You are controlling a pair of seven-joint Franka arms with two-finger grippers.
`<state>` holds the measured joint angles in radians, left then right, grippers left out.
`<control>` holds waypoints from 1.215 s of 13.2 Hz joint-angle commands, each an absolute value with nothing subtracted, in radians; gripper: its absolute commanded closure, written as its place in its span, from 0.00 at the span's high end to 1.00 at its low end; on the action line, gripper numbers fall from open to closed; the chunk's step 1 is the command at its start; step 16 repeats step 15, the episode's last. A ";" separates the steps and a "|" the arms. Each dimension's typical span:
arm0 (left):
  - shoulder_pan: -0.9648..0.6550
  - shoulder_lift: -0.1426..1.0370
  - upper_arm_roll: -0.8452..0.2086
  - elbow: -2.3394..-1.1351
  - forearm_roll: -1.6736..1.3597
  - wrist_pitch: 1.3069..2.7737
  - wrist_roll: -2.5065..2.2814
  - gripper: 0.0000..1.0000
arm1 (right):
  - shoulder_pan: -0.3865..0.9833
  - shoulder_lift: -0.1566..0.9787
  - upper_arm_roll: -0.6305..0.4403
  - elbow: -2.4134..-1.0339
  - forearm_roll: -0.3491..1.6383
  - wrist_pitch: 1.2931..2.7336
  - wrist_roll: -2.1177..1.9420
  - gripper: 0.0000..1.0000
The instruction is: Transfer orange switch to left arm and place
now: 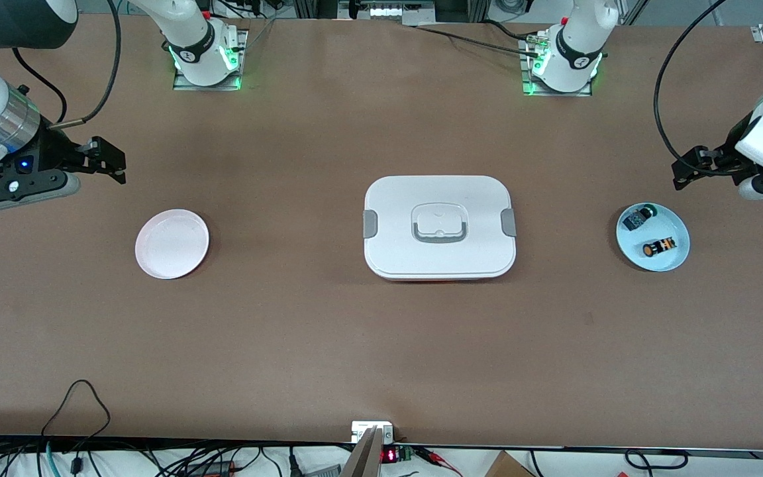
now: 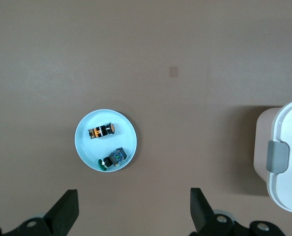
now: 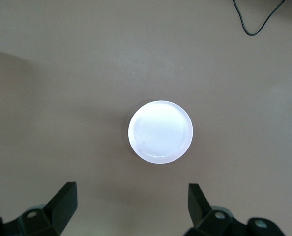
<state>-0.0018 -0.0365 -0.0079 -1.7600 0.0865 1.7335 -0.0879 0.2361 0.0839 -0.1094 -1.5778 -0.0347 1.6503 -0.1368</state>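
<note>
Orange switch (image 1: 660,247): lying on its side in the blue dish (image 1: 676,262) at the left arm's end of the counter (image 1: 381,344), beside a green-capped switch (image 1: 638,216).
White plate (image 1: 171,244): bare, at the right arm's end.
Lidded box (image 1: 439,226): mid-counter, closed.
Left hand (image 2: 133,209): wide open, holding nothing, above the counter just beside the dish.
Right hand (image 3: 131,206): wide open, holding nothing, near the plate.
Stage: fits either switch awaiting pickup or already placed; apparently undecidable.
Handling note: grip across the barrel, clear of the neighbour.

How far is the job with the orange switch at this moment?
The orange switch lies on the blue plate at the left arm's end, beside a green switch. The pink plate holds nothing. Left pincer and right pincer hover open. This fits start or finish.
</note>
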 commanded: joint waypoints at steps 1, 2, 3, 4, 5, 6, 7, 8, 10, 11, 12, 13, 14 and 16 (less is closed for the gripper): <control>-0.018 -0.051 0.000 -1.778 0.066 1.743 -0.068 1.00 | 0.236 0.077 -0.109 -1.572 -0.041 1.637 -0.123 1.00; -0.018 -0.051 -0.005 -1.778 0.066 1.740 -0.069 1.00 | 0.235 0.078 -0.109 -1.572 -0.041 1.635 -0.123 1.00; -0.018 -0.051 -0.005 -1.776 0.064 1.723 -0.069 1.00 | 0.233 0.078 -0.109 -1.572 -0.041 1.637 -0.123 1.00; -0.018 -0.049 -0.006 -1.775 0.063 1.717 -0.069 1.00 | 0.233 0.078 -0.109 -1.572 -0.041 1.637 -0.123 1.00; -0.018 -0.045 -0.005 -1.769 0.049 1.713 -0.069 1.00 | 0.233 0.078 -0.110 -1.572 -0.041 1.637 -0.123 1.00; -0.015 -0.037 -0.005 -1.761 0.016 1.713 -0.071 1.00 | 0.233 0.080 -0.110 -1.572 -0.041 1.637 -0.123 1.00; -0.014 -0.034 -0.005 -1.753 0.003 1.710 -0.071 1.00 | 0.233 0.080 -0.110 -1.572 -0.041 1.637 -0.123 1.00; -0.017 -0.032 -0.005 -1.752 0.003 1.704 -0.071 1.00 | 0.233 0.080 -0.110 -1.572 -0.041 1.637 -0.123 1.00; -0.020 -0.032 -0.011 -1.747 0.003 1.691 -0.077 1.00 | 0.230 0.080 -0.110 -1.572 -0.041 1.637 -0.124 1.00; -0.020 -0.029 -0.011 -1.741 0.003 1.690 -0.078 1.00 | 0.230 0.081 -0.110 -1.572 -0.041 1.637 -0.124 1.00; -0.018 -0.026 -0.011 -1.740 0.003 1.690 -0.081 1.00 | 0.230 0.080 -0.110 -1.572 -0.041 1.637 -0.124 1.00; -0.018 -0.026 -0.011 -1.740 0.003 1.690 -0.083 1.00 | 0.230 0.081 -0.110 -1.572 -0.041 1.637 -0.124 1.00; -0.018 -0.026 -0.011 -1.740 0.003 1.689 -0.083 1.00 | 0.230 0.080 -0.110 -1.572 -0.041 1.637 -0.124 1.00; -0.018 -0.026 -0.012 -1.738 0.003 1.686 -0.084 1.00 | 0.230 0.081 -0.110 -1.572 -0.041 1.637 -0.124 1.00</control>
